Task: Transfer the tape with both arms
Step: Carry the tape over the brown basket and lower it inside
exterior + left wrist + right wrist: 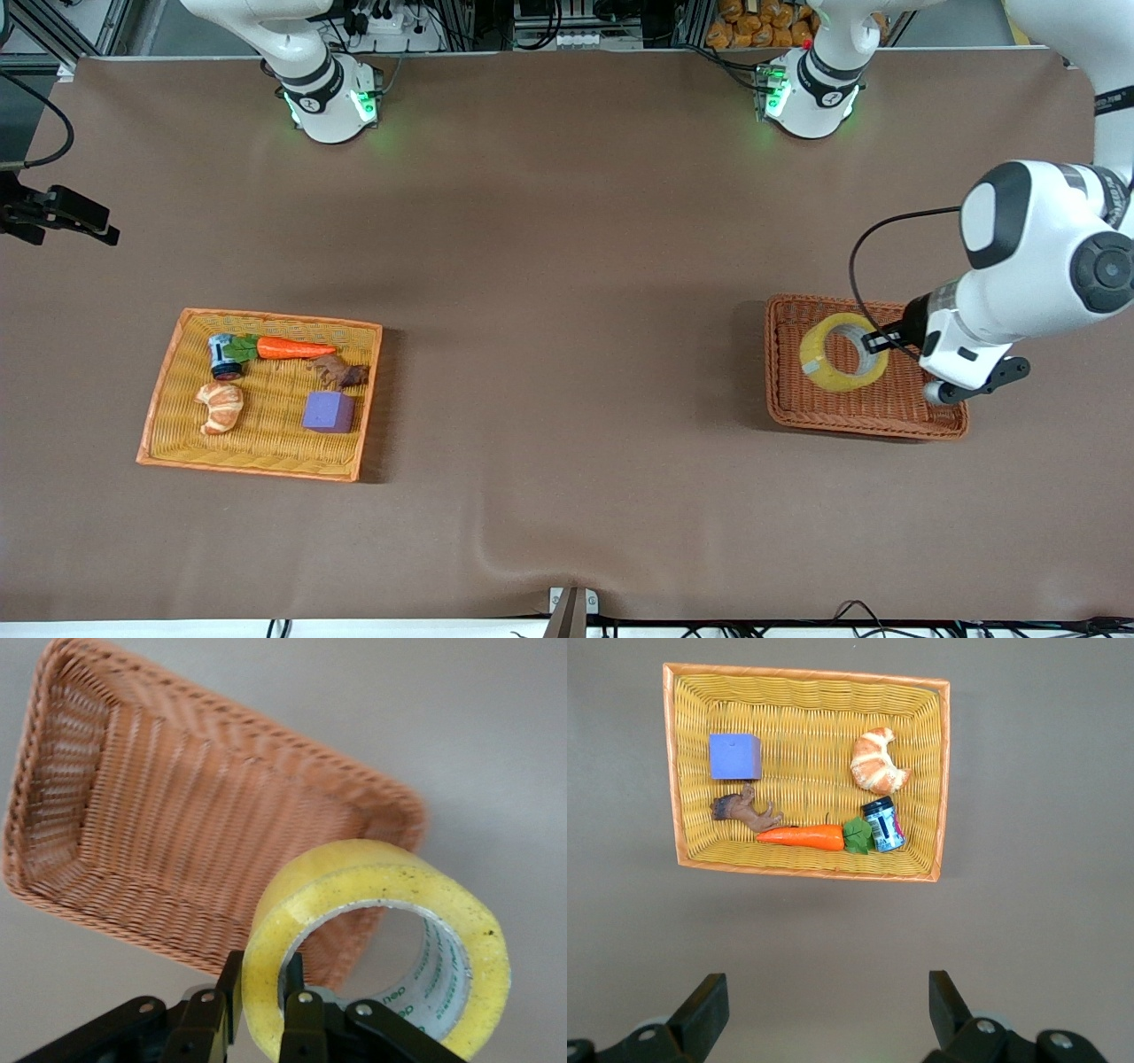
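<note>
Brown table (pixel 567 266) spread wide. Toward the right arm's end, a yellow basket (pixel 168 390) with a carrot (pixel 292 348), purple cube (pixel 329 412), croissant (pixel 221 406), brown toy animal (pixel 338 372) and small jar (pixel 223 356). Toward the left arm's end, a brown wicker basket (pixel 788 408). Over it, raised clear of the weave, the tape (pixel 843 352), its wall pinched between the fingers of the left gripper (pixel 261 997). Over bare table near the yellow basket, the right gripper (pixel 824 1010), waiting, fingers spread wide apart, nothing between them.
</note>
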### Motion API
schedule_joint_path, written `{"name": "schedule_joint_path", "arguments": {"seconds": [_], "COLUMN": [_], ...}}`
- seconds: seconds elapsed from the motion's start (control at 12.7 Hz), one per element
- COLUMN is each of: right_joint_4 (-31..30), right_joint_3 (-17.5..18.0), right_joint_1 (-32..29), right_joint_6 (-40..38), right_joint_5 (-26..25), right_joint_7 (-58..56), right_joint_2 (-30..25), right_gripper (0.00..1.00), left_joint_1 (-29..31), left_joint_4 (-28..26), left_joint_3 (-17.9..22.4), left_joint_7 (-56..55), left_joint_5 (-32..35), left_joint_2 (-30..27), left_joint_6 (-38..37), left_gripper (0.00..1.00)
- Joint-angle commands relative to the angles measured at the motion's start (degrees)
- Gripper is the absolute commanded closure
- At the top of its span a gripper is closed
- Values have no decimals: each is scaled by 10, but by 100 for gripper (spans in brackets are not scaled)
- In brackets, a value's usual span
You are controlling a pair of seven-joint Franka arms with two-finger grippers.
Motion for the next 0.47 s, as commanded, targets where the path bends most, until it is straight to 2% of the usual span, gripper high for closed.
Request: {"name": "schedule_joint_path", "arguments": {"seconds": [0.0, 0.24, 0.39], "right_joint_4": [14, 16, 19], "right_joint_3": [7, 7, 8], "right_joint_1": [-7, -7, -3], "right_joint_6": [-5, -4, -4], "right_joint_5": [12, 12, 13], "right_joint_7": [0, -2, 0], "right_joint_2": [8, 8, 9], "right_gripper": [0, 0, 0], "left_joint_1": [31, 72, 98], "left_joint_4": [-41, -105, -119], "left_joint_3": [-7, -7, -7], "left_joint_7": [46, 134, 199], "left_joint_5": [-13, -11, -11], "left_joint_2": [-6, -3, 18], "left_joint_6": [23, 110, 152], "left_gripper": [100, 100, 100]}}
